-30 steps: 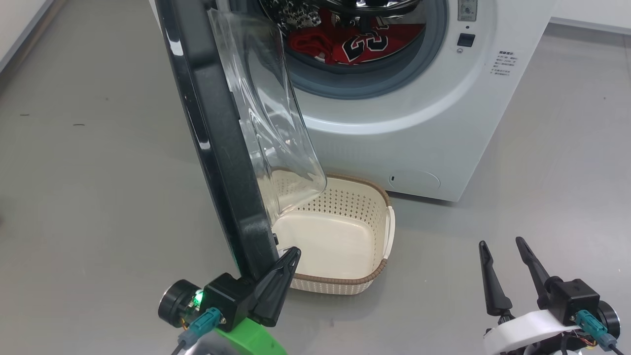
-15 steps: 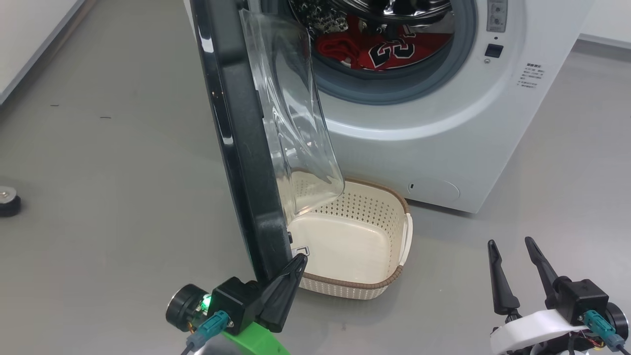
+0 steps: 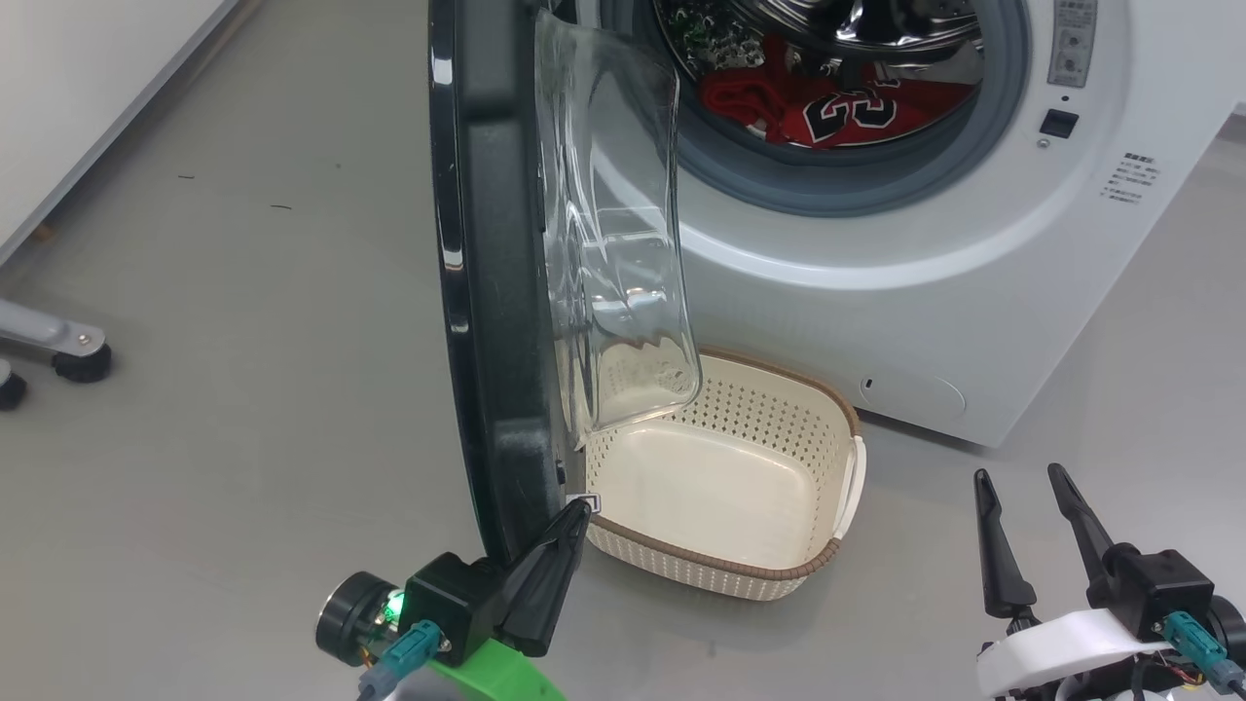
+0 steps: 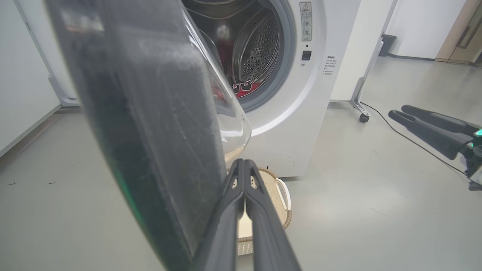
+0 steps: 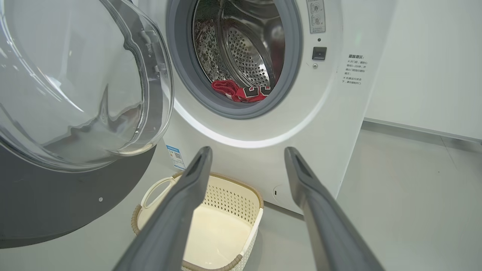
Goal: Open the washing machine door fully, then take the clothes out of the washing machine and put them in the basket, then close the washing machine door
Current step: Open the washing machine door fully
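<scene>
The white washing machine (image 3: 876,292) stands at the upper right, and red clothes (image 3: 837,107) with black number lettering lie in its steel drum. The washing machine door (image 3: 487,292) stands open, edge-on to me, its clear glass bowl (image 3: 613,243) bulging toward the machine. Below the bowl, the cream basket (image 3: 847,419) sits on the floor with nothing in it. My left gripper (image 3: 576,514) is shut, its tip against the door's lower inner edge; the left wrist view shows its fingers (image 4: 243,177) pressed together beside the door (image 4: 150,113). My right gripper (image 3: 1019,475) is open at the lower right, holding nothing, and in the right wrist view it (image 5: 247,150) points at the basket (image 5: 258,205) and the clothes (image 5: 233,90).
Grey floor lies all around. A metal leg with a black foot (image 3: 68,350) is at the left, near a white wall (image 3: 97,78). In the left wrist view a castor stand (image 4: 362,113) and a cable (image 4: 414,143) lie right of the machine.
The head camera has turned, shifting the whole picture right. The door looks swung a little wider, with my shut left gripper still at its lower edge. The right gripper stays open.
</scene>
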Tool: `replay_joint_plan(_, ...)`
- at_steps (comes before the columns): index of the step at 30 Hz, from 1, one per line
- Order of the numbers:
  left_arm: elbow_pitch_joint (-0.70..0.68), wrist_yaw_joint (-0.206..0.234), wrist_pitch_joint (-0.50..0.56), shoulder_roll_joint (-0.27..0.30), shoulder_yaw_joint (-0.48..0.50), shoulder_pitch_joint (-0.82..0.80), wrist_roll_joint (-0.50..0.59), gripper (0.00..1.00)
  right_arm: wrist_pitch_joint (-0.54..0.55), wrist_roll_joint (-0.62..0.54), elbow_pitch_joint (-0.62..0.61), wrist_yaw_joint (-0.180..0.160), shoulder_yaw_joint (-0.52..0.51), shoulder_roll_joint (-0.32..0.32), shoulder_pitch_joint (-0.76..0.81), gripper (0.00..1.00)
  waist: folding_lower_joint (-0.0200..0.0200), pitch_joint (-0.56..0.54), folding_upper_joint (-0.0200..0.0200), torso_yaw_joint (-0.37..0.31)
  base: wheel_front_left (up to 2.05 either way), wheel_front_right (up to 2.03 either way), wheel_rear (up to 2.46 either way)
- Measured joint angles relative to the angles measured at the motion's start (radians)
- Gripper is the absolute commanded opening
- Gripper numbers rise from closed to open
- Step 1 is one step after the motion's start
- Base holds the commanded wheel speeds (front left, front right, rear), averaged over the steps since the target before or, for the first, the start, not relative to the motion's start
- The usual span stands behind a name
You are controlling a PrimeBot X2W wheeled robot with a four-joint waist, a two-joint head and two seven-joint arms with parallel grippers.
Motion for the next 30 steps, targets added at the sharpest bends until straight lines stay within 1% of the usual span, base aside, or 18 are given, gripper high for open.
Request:
replay_joint_plan(9, 0.013, 0.048, -0.023, -0.001, 0.061, 0.014, 0.000, 0.00, 0.000, -0.009, -0.001, 0.004, -0.006, 0.000, 0.000, 1.00, 0.0000, 0.002, 0.0000, 0.056, 0.00, 0.00, 0.00)
replay_joint_plan(13, 0.018, 0.065, -0.031, 0.000, 0.092, 0.024, 0.003, 0.00, 0.000, -0.011, -0.001, 0.004, 0.007, 0.001, -0.001, 1.00, 0.0000, 0.002, 0.0000, 0.066, 0.00, 0.00, 0.00)
replay_joint_plan(22, 0.033, 0.087, -0.054, 0.017, 0.184, 0.029, 0.012, 0.00, 0.000, -0.007, -0.007, 0.004, 0.027, 0.000, -0.019, 1.00, 0.0000, 0.014, 0.0000, 0.046, 0.00, 0.00, 0.00)
replay_joint_plan(30, 0.071, 0.092, -0.072, 0.026, 0.274, 0.027, 0.012, 0.00, 0.000, -0.007, -0.011, 0.005, 0.024, 0.000, -0.027, 1.00, 0.0000, 0.024, 0.0000, 0.014, 0.00, 0.00, 0.00)
